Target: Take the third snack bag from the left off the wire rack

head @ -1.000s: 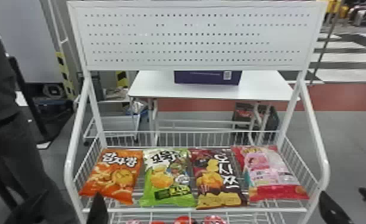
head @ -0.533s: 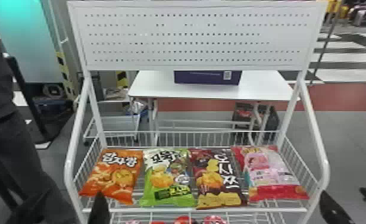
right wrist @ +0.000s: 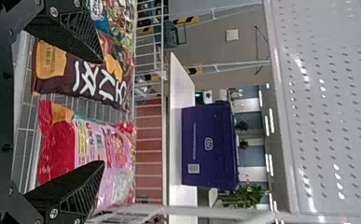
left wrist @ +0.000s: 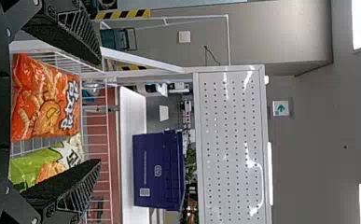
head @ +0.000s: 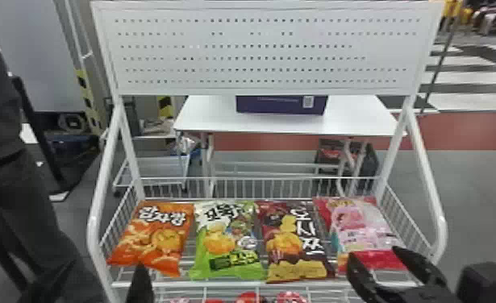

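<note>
The dark red snack bag (head: 295,241), third from the left, lies flat on the wire rack (head: 259,48), green bag (head: 224,241) at its 9 o'clock, pink bag (head: 359,233) at its 3 o'clock. Nothing holds it yet. The right tool (head: 376,256) hangs at its 4 o'clock, fingers wide apart. The left tool (left wrist: 99,112), also spread apart, sits at 8 o'clock. I think reaching, grabbing and lifting are all left.

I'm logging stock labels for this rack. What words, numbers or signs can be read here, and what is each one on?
No text is clear enough to quote.
Orange bag: large white lettering, blurred.
Green bag: dark lettering, blurred.
Dark third bag: large white lettering, blurred.
Pink bag: print too small.
Blue box: white code label, unreadable.
Wall sign: white arrow, no words.
</note>
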Controlling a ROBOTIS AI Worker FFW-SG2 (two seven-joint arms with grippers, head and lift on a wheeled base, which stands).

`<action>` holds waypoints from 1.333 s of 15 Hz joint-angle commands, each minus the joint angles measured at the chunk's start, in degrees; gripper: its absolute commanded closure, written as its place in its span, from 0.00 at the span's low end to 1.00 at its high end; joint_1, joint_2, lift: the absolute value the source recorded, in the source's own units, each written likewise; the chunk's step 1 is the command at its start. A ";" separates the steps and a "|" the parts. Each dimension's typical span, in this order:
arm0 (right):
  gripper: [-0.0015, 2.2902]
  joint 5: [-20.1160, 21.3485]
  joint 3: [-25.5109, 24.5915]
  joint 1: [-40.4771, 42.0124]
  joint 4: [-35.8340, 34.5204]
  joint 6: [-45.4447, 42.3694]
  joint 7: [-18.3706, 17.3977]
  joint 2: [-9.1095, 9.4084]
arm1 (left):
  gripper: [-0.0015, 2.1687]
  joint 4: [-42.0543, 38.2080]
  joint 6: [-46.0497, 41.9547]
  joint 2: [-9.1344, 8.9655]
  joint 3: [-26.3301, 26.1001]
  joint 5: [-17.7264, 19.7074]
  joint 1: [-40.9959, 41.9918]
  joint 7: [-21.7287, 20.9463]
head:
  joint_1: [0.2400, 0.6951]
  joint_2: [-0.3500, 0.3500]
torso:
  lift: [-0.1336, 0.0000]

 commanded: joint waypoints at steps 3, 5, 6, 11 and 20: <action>0.06 3.54 10.12 -16.13 10.64 12.18 -2.25 3.17 | 0.07 0.65 0.00 0.16 -0.01 0.02 -0.01 0.00 | 0.57 0.50 | 1.00; 0.06 3.45 14.07 -22.28 15.47 14.99 -3.04 3.35 | 0.07 0.92 0.00 0.16 -0.01 0.02 -0.19 0.00 | 0.57 0.50 | 1.00; 0.06 3.45 15.04 -24.21 17.49 16.57 -3.13 3.52 | 0.07 0.92 0.00 0.16 0.08 0.02 -0.28 0.00 | 0.57 0.50 | 1.00; 0.09 3.71 17.85 -29.84 26.02 19.04 -3.48 5.02 | 0.07 0.83 0.00 0.24 0.78 0.46 -0.28 0.00 | 0.57 0.50 | 1.00; 0.98 0.90 16.97 -28.61 22.24 23.96 -0.66 4.31 | 0.07 0.92 0.35 0.68 1.04 1.08 -0.98 0.00 | 0.57 0.50 | 1.00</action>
